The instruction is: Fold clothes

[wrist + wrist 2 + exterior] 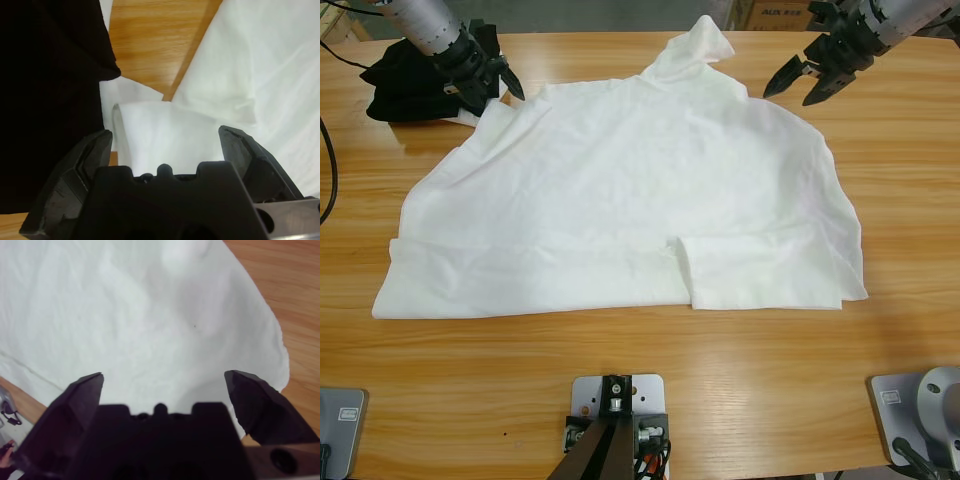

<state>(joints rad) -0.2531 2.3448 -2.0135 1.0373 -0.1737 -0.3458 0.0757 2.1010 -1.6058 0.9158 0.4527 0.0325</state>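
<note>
From above, the white T-shirt (620,200) lies spread across the middle of the wooden table (620,340), wrinkled, with its lower right part folded over itself and a bunched bit rising at the far edge. A small black garment (405,85) sits at the far left corner, touching the shirt's edge. The left gripper (500,85) hangs over that far-left edge of the shirt, and the right gripper (805,80) hovers just off the far-right edge; both have their 2 jaws spread and hold nothing. Along the left wrist, the left gripper (165,145) stands wide open with a folded white flap of the T-shirt (165,135) lying between its jaws, the black garment (50,90) close by on one side and bare table (155,40) beyond. Along the right wrist, the right gripper (162,382) is equally wide open above smooth fabric of the T-shirt (130,315), its edge near 1 jaw. The step looks like taking the 2 far corners; it should go best if each gripper pinches only white fabric right at the edge, the left one staying clear of the black garment, and both lift evenly.
</note>
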